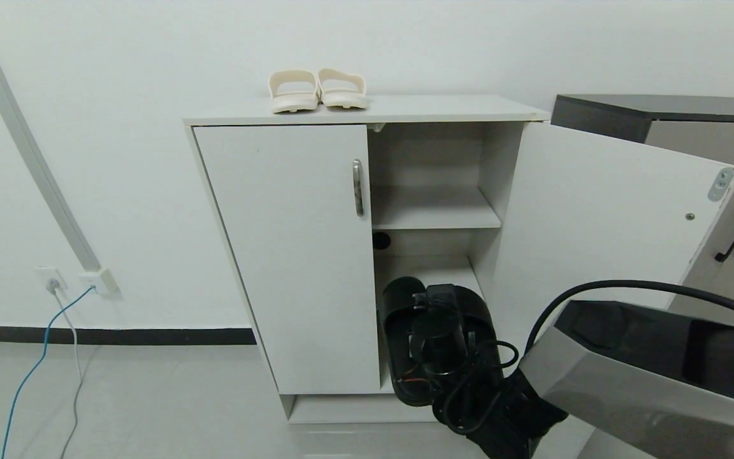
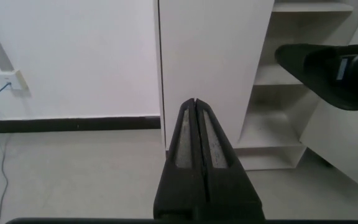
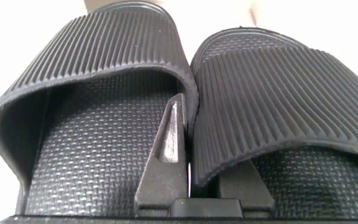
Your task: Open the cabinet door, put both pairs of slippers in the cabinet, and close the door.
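— Two pairs of slippers: position of each?
— Item 1, the white pair (image 1: 318,91): on top of the cabinet (image 1: 443,108), side by side, over its left half. Item 2, the black pair (image 1: 397,306): at the mouth of the lower bay (image 1: 427,268), below the shelf (image 1: 434,213). Contact with the bay floor: cannot tell.
— Door status?
— The right door (image 1: 596,210) stands wide open. The left door (image 1: 290,255) is closed, with its handle (image 1: 357,188) at the inner edge.
— State of the right gripper?
— The right gripper (image 3: 191,177) is clamped on the black pair. Its fingers (image 3: 173,149) pinch the two adjoining side walls together, one finger inside each slipper, under the ribbed straps.
— State of the left gripper?
— The left gripper (image 2: 194,107) has its fingers pressed together with nothing between them. It sits low over the floor (image 2: 73,174), facing the closed left door, well apart from the black pair.
— Surroundings?
— A grey cabinet (image 1: 692,127) stands just beside the open right door. Two sockets (image 1: 96,279) with cables (image 1: 35,363) are on the wall left of the cabinet
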`<state>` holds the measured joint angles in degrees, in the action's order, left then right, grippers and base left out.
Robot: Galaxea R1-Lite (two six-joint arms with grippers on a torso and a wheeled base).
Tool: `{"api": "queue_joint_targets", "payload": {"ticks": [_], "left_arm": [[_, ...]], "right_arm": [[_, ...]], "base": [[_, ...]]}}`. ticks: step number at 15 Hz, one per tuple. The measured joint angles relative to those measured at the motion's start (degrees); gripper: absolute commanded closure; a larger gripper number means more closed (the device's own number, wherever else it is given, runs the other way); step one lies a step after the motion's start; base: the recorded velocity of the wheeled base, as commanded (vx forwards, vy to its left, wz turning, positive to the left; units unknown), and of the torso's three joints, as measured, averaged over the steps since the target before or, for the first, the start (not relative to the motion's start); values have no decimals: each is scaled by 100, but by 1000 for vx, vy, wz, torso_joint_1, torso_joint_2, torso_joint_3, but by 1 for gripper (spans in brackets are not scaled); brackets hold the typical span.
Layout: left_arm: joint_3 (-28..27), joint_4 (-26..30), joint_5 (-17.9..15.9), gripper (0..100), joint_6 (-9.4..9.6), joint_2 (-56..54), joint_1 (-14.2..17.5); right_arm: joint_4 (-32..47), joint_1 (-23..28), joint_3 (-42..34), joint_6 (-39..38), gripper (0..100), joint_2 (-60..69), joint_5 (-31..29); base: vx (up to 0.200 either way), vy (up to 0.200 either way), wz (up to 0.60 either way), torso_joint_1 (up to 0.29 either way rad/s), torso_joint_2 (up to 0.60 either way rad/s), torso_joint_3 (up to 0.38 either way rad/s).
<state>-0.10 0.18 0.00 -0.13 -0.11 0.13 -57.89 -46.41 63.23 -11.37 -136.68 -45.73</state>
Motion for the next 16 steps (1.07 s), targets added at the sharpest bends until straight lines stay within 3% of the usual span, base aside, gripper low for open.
{"api": "queue_joint_targets", "payload": {"ticks": [12,16], "left_arm": [[0,0,-7,100,-9,1,7],[0,4,-10,100,-11,4,0]], "right_arm": [[-65,101,484,2,100,-621,167],[-44,201,727,2,100,-781,243]], "base": [[0,0,0,0,0,0],[0,0,0,4,1,-150]]}}
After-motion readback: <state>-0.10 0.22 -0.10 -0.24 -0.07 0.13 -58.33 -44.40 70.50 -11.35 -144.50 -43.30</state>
